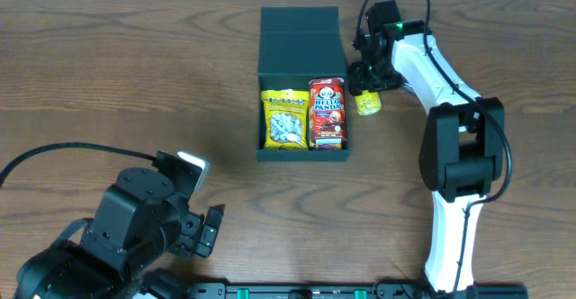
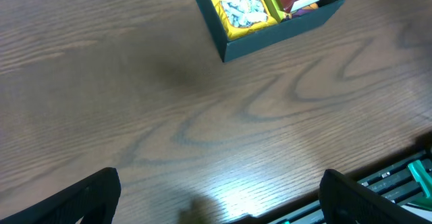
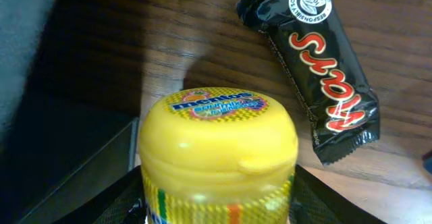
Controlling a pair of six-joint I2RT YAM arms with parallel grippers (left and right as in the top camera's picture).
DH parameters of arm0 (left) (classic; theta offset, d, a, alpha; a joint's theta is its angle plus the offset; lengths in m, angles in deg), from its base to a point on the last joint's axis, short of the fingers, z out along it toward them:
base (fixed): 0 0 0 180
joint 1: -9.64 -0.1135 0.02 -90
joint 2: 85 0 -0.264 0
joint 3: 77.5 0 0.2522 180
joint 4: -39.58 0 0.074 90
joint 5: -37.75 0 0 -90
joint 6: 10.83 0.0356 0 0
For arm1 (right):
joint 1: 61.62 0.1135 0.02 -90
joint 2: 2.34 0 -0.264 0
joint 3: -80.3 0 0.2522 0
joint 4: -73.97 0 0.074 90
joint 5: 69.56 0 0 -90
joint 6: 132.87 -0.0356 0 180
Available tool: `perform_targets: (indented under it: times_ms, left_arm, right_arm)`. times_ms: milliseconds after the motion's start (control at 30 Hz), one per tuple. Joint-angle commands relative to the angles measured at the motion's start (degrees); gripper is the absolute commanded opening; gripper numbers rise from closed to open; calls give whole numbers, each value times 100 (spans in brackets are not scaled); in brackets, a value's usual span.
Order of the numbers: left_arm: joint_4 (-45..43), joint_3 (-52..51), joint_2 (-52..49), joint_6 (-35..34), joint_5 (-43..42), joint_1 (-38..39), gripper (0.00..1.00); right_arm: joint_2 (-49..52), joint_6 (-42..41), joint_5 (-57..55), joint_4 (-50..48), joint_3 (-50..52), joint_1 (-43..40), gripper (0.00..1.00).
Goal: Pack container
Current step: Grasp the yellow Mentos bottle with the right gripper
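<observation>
Packed: yellow candy bag [image 1: 283,119], Hello Panda box [image 1: 328,112], green packet, inside container [image 1: 301,155].
Left out: Mars bar [image 3: 317,69], on tabletop [image 1: 135,65].
Right jaws: grasping Mentos bottle [image 3: 217,143] beside container.
Left jaws: released, idle.

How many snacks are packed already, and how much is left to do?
At least three snacks already sit in the container: a yellow packet, a Hello Panda box and a green packet under it. The right gripper grips a yellow Mentos bottle just beside it, not yet inside. A Mars bar lies on the table, and the lid is open. The left gripper is open and empty.
</observation>
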Motion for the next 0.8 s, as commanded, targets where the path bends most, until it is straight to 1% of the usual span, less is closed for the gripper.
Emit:
perform_targets:
  times_ms: [0, 33, 67, 133, 233, 333, 533, 667, 767]
  left_arm:
    - [17, 24, 2, -42, -17, -9, 95]
    - [17, 24, 2, -42, -17, -9, 95]
    - [17, 24, 2, -42, -17, -9, 95]
    - [17, 24, 2, -44, -17, -9, 95]
    - [17, 24, 2, -42, -17, -9, 95]
    - [17, 24, 2, -42, -17, -9, 95]
    - [17, 24, 2, -42, -17, -9, 95]
    - [17, 24, 2, -42, -17, -9, 95]
    - [17, 24, 2, -42, -17, -9, 95]
  right_arm:
    - [267, 87, 4, 24, 28, 48, 66]
    - [267, 87, 4, 24, 28, 48, 72]
    - [267, 87, 7, 24, 28, 48, 74]
    - [267, 85, 4, 24, 28, 48, 72]
    - [267, 85, 4, 24, 28, 48, 62]
    - [267, 85, 4, 26, 28, 48, 49]
    - [203, 83, 4, 153, -35, 42, 34]
    - [11, 83, 2, 376, -326, 26, 22]
    - [-216, 83, -17, 533, -713, 26, 7]
